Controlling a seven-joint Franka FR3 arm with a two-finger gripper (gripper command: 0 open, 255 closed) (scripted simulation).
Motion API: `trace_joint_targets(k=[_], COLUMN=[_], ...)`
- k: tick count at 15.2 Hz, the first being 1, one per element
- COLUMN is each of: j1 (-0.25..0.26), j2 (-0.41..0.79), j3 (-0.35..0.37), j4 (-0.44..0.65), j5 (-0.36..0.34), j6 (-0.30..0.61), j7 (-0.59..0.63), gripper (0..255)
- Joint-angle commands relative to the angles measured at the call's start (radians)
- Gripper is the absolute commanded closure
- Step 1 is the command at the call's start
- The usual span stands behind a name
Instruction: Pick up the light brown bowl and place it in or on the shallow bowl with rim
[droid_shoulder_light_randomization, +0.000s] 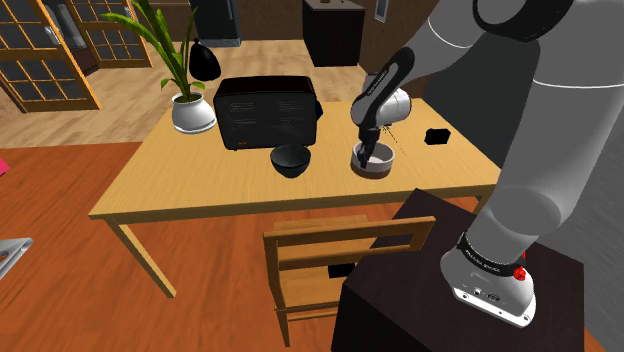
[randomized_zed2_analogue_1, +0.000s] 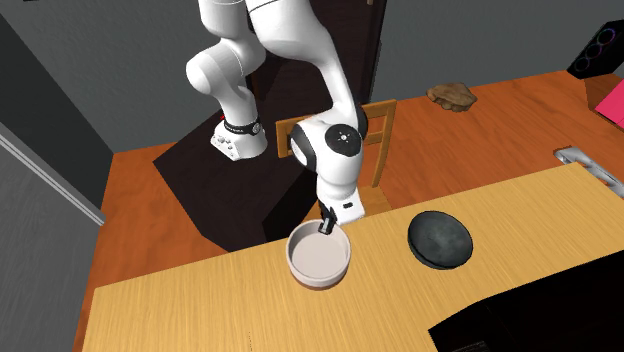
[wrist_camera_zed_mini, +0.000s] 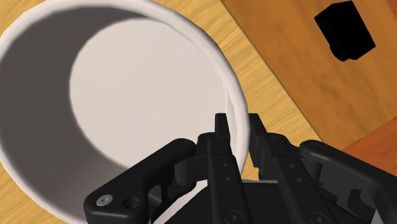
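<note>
Pale bowl (randomized_zed2_analogue_1: 312, 262) sits on the wooden table (randomized_zed2_analogue_1: 200, 310). The black gripper (wrist_camera_zed_mini: 238, 127) pinches its rim, one finger inside and one outside. A dark shallow bowl (randomized_zed2_analogue_1: 440, 240) rests nearby.

The jaws clasp the whitish bowl (wrist_camera_zed_mini: 127, 83) by its rim.

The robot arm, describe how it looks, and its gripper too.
The arm is built of rounded white links with dark grey joints. A black band with small white lettering circles its lowest link, beside small red marks. The gripper is all black, with two slim flat fingers and screw heads on its body.
</note>
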Motion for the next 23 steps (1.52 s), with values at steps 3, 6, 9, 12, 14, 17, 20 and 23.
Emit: trace_joint_targets(k=[3,6,9,12,14,17,20,23], j1=[0.007,0.010,0.012,0.014,0.014,0.014,0.014,0.014], j2=[-0.058,-0.096,-0.132,-0.167,-0.189,-0.220,-0.250,-0.272], j3=[-0.013,-0.018,-0.022,-0.025,-0.026,-0.026,-0.026,-0.025], j4=[0.001,0.004,0.009,0.017,0.023,0.034,0.048,0.060], j5=[-0.031,-0.050,-0.067,-0.082,-0.092,-0.104,-0.115,-0.122], j6=[-0.056,-0.096,-0.136,-0.177,-0.204,-0.246,-0.287,-0.321], j7=[0.021,0.034,0.047,0.058,0.065,0.074,0.081,0.087], gripper=[255,255,255,255,255,255,255,255])
